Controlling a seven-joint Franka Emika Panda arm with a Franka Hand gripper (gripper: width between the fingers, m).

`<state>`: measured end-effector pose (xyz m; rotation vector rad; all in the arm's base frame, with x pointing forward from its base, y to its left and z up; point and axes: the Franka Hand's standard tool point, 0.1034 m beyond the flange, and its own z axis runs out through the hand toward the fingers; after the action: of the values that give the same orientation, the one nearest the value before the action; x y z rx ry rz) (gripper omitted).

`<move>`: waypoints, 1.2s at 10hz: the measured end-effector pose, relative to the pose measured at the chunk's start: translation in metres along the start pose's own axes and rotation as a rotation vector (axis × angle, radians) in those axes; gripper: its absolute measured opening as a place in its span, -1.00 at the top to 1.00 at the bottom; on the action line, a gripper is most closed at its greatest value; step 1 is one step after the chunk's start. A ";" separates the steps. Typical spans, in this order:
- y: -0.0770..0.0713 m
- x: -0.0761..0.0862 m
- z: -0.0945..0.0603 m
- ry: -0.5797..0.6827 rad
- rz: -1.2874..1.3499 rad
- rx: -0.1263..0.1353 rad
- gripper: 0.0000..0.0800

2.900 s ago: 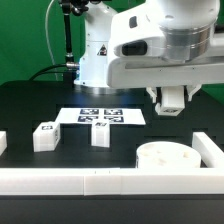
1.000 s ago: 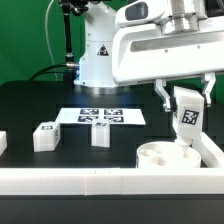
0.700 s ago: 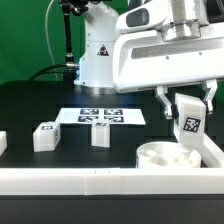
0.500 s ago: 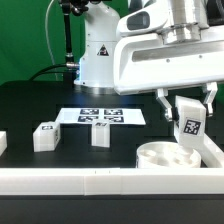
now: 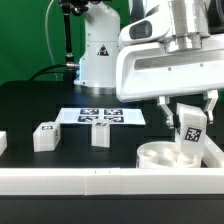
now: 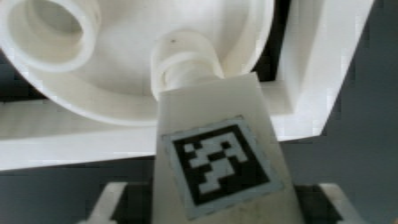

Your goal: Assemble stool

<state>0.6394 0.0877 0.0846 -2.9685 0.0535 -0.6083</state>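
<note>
- On the exterior view's left, the left loose leg (image 5: 45, 136) and the middle loose leg (image 5: 100, 132) stand on the black table, well apart from the work. I leave both alone for this step.
- Just behind them lies the marker board (image 5: 100, 116), out of my path.
- Further right, the seat (image 5: 160, 165) lies flat with its sockets up, tucked near the corner of the border rail (image 5: 100, 181).
- Over the seat's right part, the gripper (image 5: 188, 116) has its jaws partway closed on the sides of the held leg (image 5: 190, 135). The leg hangs slightly tilted, tag toward the camera.
- In the wrist view, the leg's peg end (image 6: 175, 62) meets the seat beside an open socket (image 6: 68, 25). I cannot tell whether it has entered its own hole.
- My plan is to square the leg upright, centre the peg, then press straight down slowly. I would let go only once it bottoms out.
- A skewed push could jam the peg or shove the seat against the rail.
</note>
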 end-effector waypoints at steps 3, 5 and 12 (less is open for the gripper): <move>0.001 -0.003 0.002 0.002 0.000 -0.002 0.18; 0.004 -0.004 0.002 0.027 -0.002 -0.005 0.18; 0.006 -0.004 0.003 0.049 -0.001 -0.007 -0.53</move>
<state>0.6370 0.0823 0.0794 -2.9609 0.0581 -0.6818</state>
